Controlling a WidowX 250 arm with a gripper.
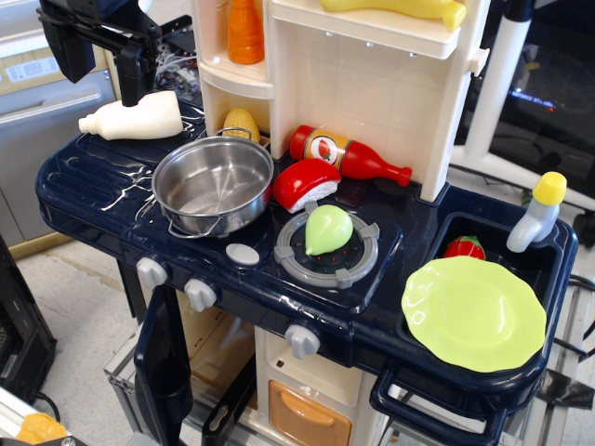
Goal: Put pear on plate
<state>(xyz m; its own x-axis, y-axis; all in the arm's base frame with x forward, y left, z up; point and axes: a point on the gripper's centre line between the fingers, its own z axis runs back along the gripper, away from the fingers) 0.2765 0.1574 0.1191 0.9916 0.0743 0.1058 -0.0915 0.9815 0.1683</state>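
While gripper (130, 70) hangs top-left, half cut off, open, pear (327, 229) sits on grey burner (363, 260); plate (474, 314) covers sink, hiding tomato (464, 247) bottom.

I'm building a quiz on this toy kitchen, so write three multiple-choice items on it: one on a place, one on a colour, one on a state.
1. Where does the pear lie?
A. on the grey burner ring
B. in the steel pot
C. on the plate

2. What colour is the plate?
A. red
B. lime green
C. white

3. What is in the steel pot?
A. the pear
B. the ketchup bottle
C. nothing

Answers:
1. A, the pear sits in the middle of the burner ring, right of the pot.
2. B, the plate over the sink at the right is lime green.
3. C, the pot's bare metal bottom shows.
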